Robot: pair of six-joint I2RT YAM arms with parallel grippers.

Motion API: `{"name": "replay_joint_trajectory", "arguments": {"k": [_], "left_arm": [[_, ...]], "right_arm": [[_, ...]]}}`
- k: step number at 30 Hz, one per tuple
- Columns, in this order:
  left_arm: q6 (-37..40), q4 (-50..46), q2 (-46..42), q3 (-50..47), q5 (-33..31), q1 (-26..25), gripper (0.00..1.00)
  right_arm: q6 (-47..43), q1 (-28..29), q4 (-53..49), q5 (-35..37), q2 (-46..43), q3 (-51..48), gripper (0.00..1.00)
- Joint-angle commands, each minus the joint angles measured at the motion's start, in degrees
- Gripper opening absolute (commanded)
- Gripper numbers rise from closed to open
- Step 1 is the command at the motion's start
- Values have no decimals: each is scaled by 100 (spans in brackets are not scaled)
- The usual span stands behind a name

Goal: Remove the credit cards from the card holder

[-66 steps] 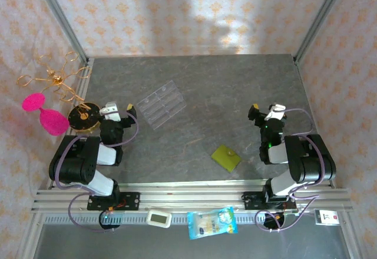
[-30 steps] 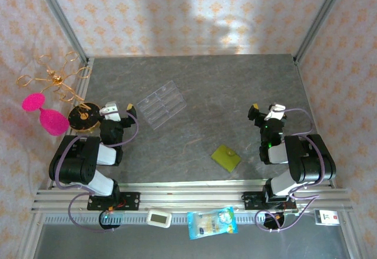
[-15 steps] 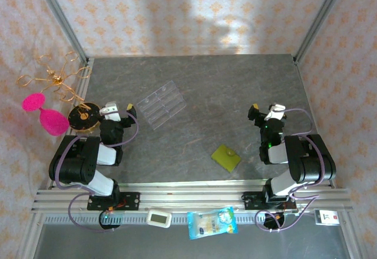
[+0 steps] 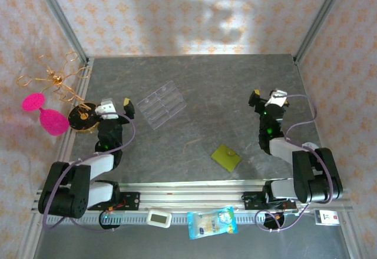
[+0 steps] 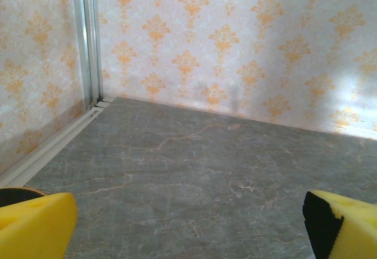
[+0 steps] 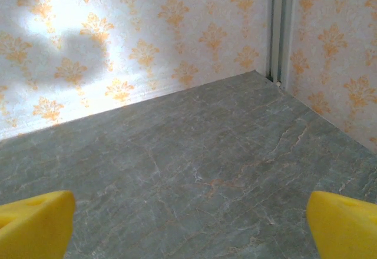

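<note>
Near the front edge of the table [image 4: 235, 82]: card holder [image 4: 226, 157] lies folded shut | left gripper [image 4: 116, 103] and right gripper [image 4: 265, 96] both spread, empty | tip: right sits nearer, so pin one flap, lift the other.

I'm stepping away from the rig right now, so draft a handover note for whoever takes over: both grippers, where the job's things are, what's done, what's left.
Left gripper: open, empty, over the table, left side.
Right gripper: open, empty, right side.
Card holder: flat and closed near the front edge, nearer the right arm, neither gripper touching it.
Done: nothing; no credit cards out yet.
Left: open the holder, pull out the cards.
</note>
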Motion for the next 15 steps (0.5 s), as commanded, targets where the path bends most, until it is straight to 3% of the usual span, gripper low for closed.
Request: {"name": "replay_joint_trajectory", "arguments": {"k": [1,3,4,5,7,15], "left_arm": [[-351,-276,-468,-51,-275,-117,99],[-560,-267,-743,-131,-366,-120,99],[-731,-273,-864,-166,-482,-117,99],[-873,-240,-952,-212,-587,-119,99],[-1100,-135,-1103,-290,-595,-121,99],[-2440,-268,-1685,-334,55,-118,99]], "right_arm": [[1199,82,-817,1204,-77,497,100],[3102,-26,-2088,1499,-87,923,100],[3921,-156,-2568,1305,-17,1118,100],[3826,-342,-2262,389,99,1115,100],[3484,-379,-1688,-779,313,1071,100],[2575,653,-1438,-2676,1355,1739,96]]}}
